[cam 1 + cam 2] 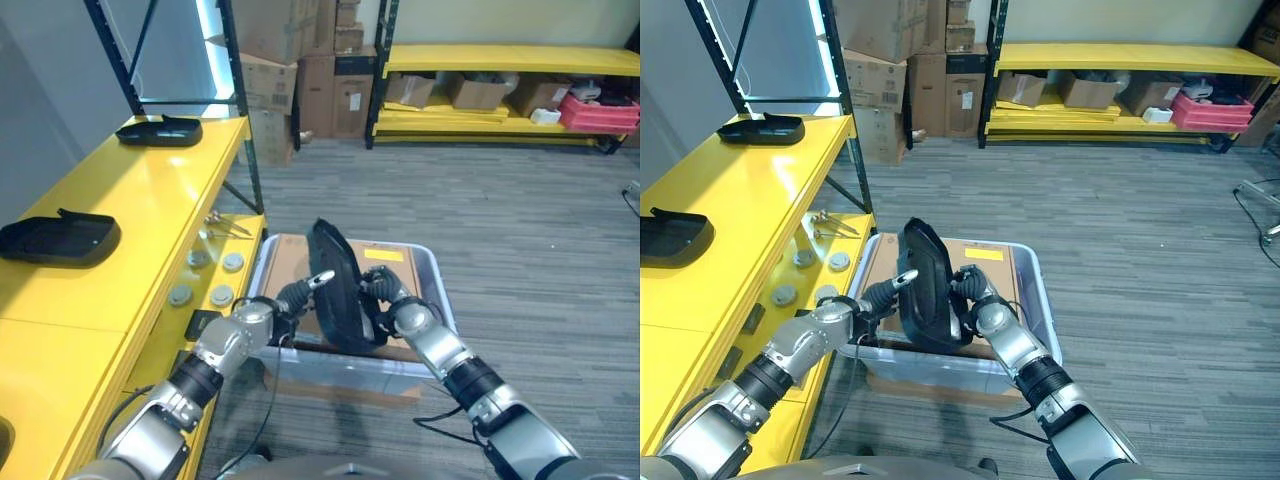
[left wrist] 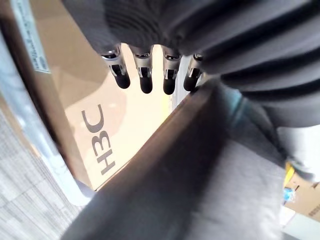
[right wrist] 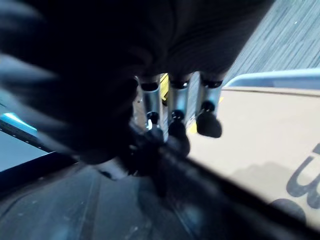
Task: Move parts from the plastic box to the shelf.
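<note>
1. The left hand (image 1: 300, 293) touches the left face of a black part (image 1: 335, 290) – its fingers (image 2: 145, 80) are open beside the part's edge, so it does not grip the part.
2. The right hand (image 1: 385, 292) is on the opposite face of the same part, and its fingers (image 3: 175, 127) are bent onto the dark surface; the right hand alone holds the part.
3. The part stands upright on its edge, over the plastic box (image 1: 435, 275), above the brown cardboard (image 1: 290, 255) that lies inside the box. The box is on the floor at 6 o'clock of the head views, just beside the yellow shelf (image 1: 140, 200).
4. Two more black parts rest on the shelf top: one (image 1: 55, 238) at 9 o'clock, the other (image 1: 158, 130) at 11 o'clock, well apart from each other.
5. So I count three black parts – one in the right hand, two on the shelf.
6. On the lower shelf level, between the shelf edge and the box, lie four small round metal pieces (image 1: 232, 262).
7. At 12 to 2 o'clock stands a second yellow rack (image 1: 500, 60) with cardboard boxes (image 1: 475, 92).
</note>
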You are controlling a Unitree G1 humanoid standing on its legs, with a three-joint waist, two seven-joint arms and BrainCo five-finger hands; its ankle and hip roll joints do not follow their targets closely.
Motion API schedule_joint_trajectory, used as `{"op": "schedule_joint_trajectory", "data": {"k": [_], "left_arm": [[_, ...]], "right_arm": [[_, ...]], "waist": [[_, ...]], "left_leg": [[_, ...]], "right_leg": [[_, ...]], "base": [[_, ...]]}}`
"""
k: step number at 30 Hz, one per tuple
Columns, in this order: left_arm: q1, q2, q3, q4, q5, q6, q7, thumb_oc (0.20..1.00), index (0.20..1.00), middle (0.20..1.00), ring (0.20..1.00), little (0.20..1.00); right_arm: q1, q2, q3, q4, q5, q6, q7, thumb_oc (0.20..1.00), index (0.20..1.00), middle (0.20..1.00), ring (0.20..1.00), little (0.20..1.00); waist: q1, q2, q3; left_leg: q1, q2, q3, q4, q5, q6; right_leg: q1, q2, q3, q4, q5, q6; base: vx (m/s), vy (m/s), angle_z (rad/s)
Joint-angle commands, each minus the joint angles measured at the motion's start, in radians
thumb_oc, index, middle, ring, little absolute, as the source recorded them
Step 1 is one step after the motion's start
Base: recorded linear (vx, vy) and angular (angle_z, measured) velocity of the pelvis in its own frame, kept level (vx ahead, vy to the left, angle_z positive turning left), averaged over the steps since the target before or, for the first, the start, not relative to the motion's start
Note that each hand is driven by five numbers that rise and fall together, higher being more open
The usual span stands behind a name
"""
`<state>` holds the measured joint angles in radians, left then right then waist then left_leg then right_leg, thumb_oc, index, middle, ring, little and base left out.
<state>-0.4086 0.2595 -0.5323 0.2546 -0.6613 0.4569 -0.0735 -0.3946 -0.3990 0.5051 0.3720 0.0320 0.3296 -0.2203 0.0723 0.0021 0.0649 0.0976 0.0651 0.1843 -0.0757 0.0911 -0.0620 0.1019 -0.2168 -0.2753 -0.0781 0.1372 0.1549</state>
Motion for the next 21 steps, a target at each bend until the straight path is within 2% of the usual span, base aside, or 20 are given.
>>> {"op": "schedule_joint_trajectory", "data": {"k": [1,6,9,18,19,20,21], "left_arm": [[-0.156,-0.062,-0.049,0.002,0.001,-0.109,-0.052,0.200,0.200,0.200,0.200,0.200],[-0.156,-0.045,-0.061,-0.052,-0.013,-0.106,-0.090,0.200,0.200,0.200,0.200,0.200],[-0.151,-0.037,-0.079,-0.089,-0.033,-0.085,-0.083,0.200,0.200,0.200,0.200,0.200],[-0.158,-0.039,-0.094,-0.081,-0.013,-0.080,-0.071,0.200,0.200,0.200,0.200,0.200],[-0.160,-0.042,-0.095,-0.078,-0.016,-0.080,-0.066,0.558,0.558,0.558,0.558,0.558],[-0.163,-0.045,-0.096,-0.074,-0.014,-0.084,-0.066,1.000,1.000,1.000,1.000,1.000],[-0.163,-0.046,-0.096,-0.072,-0.015,-0.084,-0.064,1.000,1.000,1.000,1.000,1.000]], "right_arm": [[-0.148,0.010,0.031,0.035,-0.007,-0.045,0.020,0.200,0.200,0.200,0.200,0.200],[-0.151,0.007,0.040,0.034,0.002,-0.045,0.014,0.200,0.200,0.200,0.200,0.200],[-0.161,0.005,0.048,0.031,0.011,-0.036,0.006,0.200,0.200,0.200,0.200,0.200],[-0.170,0.006,0.051,0.048,0.015,-0.039,0.005,0.200,0.200,0.200,0.200,0.200],[-0.171,0.009,0.051,0.050,0.011,-0.037,0.008,0.200,0.200,0.200,0.200,0.200],[-0.172,0.010,0.052,0.057,0.010,-0.040,0.009,0.200,0.200,0.200,0.200,0.200],[-0.173,0.010,0.052,0.059,0.010,-0.040,0.009,0.200,0.200,0.200,0.200,0.200]], "waist": [[0.030,0.018,-0.034],[0.030,0.021,-0.033],[0.032,0.023,-0.030],[0.027,0.023,-0.033],[0.026,0.023,-0.033],[0.026,0.023,-0.033],[0.026,0.023,-0.033]], "left_leg": [[-0.034,0.038,0.031,0.056,-0.073,-0.004],[-0.030,0.036,0.032,0.054,-0.072,-0.003],[-0.030,0.034,0.031,0.054,-0.072,-0.001],[-0.026,0.032,0.034,0.052,-0.073,0.002],[-0.025,0.031,0.034,0.051,-0.072,0.002],[-0.025,0.031,0.034,0.051,-0.072,0.002],[-0.025,0.031,0.034,0.051,-0.072,0.002]], "right_leg": [[-0.003,-0.047,-0.052,0.055,-0.068,0.065],[-0.002,-0.049,-0.054,0.058,-0.067,0.065],[-0.001,-0.051,-0.056,0.059,-0.066,0.065],[-0.002,-0.053,-0.054,0.061,-0.067,0.068],[-0.002,-0.053,-0.054,0.062,-0.066,0.068],[-0.001,-0.053,-0.053,0.062,-0.066,0.068],[-0.002,-0.053,-0.053,0.062,-0.066,0.068]], "base": [[0.02,0.016,-0.10],[0.01,0.007,-0.03],[0.00,0.000,0.00],[0.00,0.000,0.00],[0.00,0.000,0.00],[0.00,0.000,0.00],[0.00,0.000,0.00]]}}
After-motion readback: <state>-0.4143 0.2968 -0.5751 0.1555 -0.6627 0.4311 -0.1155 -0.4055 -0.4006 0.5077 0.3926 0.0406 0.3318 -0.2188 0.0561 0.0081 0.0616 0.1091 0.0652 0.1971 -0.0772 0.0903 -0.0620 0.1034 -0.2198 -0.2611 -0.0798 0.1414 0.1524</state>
